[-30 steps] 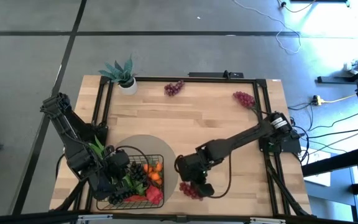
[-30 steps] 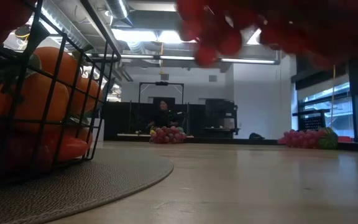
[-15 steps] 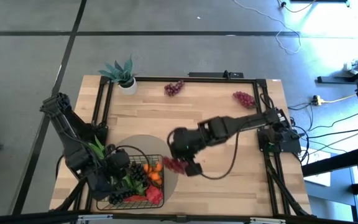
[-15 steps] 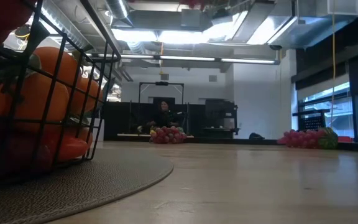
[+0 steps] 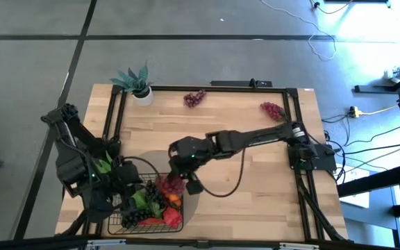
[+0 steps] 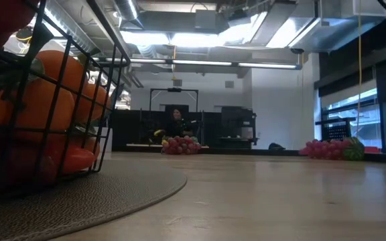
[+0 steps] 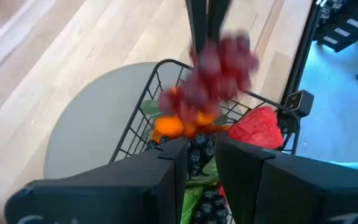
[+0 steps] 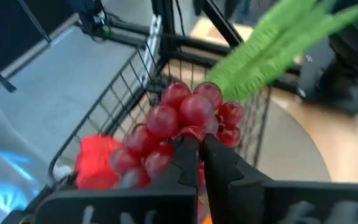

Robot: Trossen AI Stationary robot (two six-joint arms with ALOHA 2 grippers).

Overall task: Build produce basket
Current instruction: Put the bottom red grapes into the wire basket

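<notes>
The dark wire basket stands on the grey round mat near the table's near-left corner. It holds orange, red, dark-grape and green produce, and green fronds stick out over its far-left corner. My right gripper reaches in from the table's right and is shut on a red grape bunch over the basket's right side. My left gripper hovers partly open over the basket's left part. In its wrist view, my left gripper looks down on the basket and the bunch. My right gripper pinches the red grape bunch between its two fingers at the bunch's upper part. The fingers come from above, pointing down. The bunch hangs below them, lifted clear, above the basket's wire rim.
Two more grape bunches lie near the table's far edge, one in the middle and one to the right. A potted teal plant stands at the far-left corner. Bare wood lies between the mat and those bunches. A person sits far behind the table.
My right gripper has lifted the red grape bunch off the table right of the mat, near the near edge. It has carried the bunch up and toward the table's left, over the basket's right side. My left arm has risen a little.
</notes>
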